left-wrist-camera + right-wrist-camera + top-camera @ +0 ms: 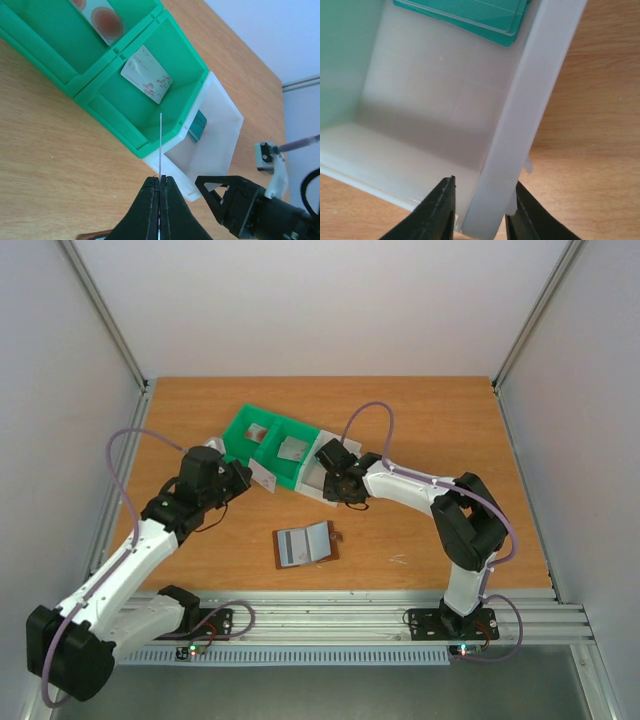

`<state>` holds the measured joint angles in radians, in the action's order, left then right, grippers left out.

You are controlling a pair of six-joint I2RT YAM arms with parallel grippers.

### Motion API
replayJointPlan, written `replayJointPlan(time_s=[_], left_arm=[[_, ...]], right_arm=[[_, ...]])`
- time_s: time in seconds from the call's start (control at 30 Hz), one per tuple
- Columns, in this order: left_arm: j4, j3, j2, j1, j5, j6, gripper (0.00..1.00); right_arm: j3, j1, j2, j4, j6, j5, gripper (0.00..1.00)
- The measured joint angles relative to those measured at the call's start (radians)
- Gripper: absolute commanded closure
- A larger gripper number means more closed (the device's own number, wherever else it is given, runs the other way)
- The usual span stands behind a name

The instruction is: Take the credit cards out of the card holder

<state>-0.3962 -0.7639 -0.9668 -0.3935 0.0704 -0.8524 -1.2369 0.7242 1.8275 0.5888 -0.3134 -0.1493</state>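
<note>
- Two black fingers (150, 205) of the left gripper (160, 179) are clenched flat together on a thin pale grey credit card (160, 145). The card shows edge-on in the left wrist view, and its free edge points at 12 o'clock toward the rim where a green bin meets a white one.
- At 5 o'clock from that gripper, well apart, the small brown leather-look bifold card holder (305, 545) lies open on the orange-brown wooden table (450, 420). Its grey-blue inner pockets face up; I cannot tell whether any card sits in them.
- At 1 o'clock from the left gripper, three open bins stand side by side in a slanted row.
- Inside the left green plastic bin (40, 30) lies a white card with red-orange circles (102, 17).
- Inside the middle green plastic bin (145, 120) a pale printed card (146, 75) lies flat.
- Touching that bin, the white plastic bin (220, 130) has teal cards (197, 126) at its far end.
- At 1 o'clock from the card holder, the right gripper (485, 180) straddles the white bin's side wall. One finger is inside and one outside, and the jaws are partly open.
</note>
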Motion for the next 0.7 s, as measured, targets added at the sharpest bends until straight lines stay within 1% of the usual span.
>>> replayJointPlan(time_s=[0.07, 0.2, 0.37, 0.53, 0.7], left_arm=[[0.014, 0.0, -0.029, 0.0, -0.001, 0.0, 1.0], [0.032, -0.018, -0.106, 0.0, -0.009, 0.019, 1.0], [0.026, -0.108, -0.233, 0.0, -0.012, 0.067, 1.0], [-0.029, -0.254, -0.365, 0.0, -0.009, 0.137, 1.0], [-0.097, -0.356, -0.455, 0.0, -0.016, 0.196, 1.0]], right_arm=[[0.001, 0.002, -0.007, 0.007, 0.003, 0.004, 0.66], [0.003, 0.006, -0.041, 0.026, 0.005, 0.011, 0.55], [0.01, 0.006, -0.111, 0.051, 0.012, 0.012, 0.45], [0.026, 0.006, -0.184, 0.079, 0.024, 0.006, 0.43], [0.076, 0.006, -0.275, 0.103, 0.031, -0.007, 0.42]])
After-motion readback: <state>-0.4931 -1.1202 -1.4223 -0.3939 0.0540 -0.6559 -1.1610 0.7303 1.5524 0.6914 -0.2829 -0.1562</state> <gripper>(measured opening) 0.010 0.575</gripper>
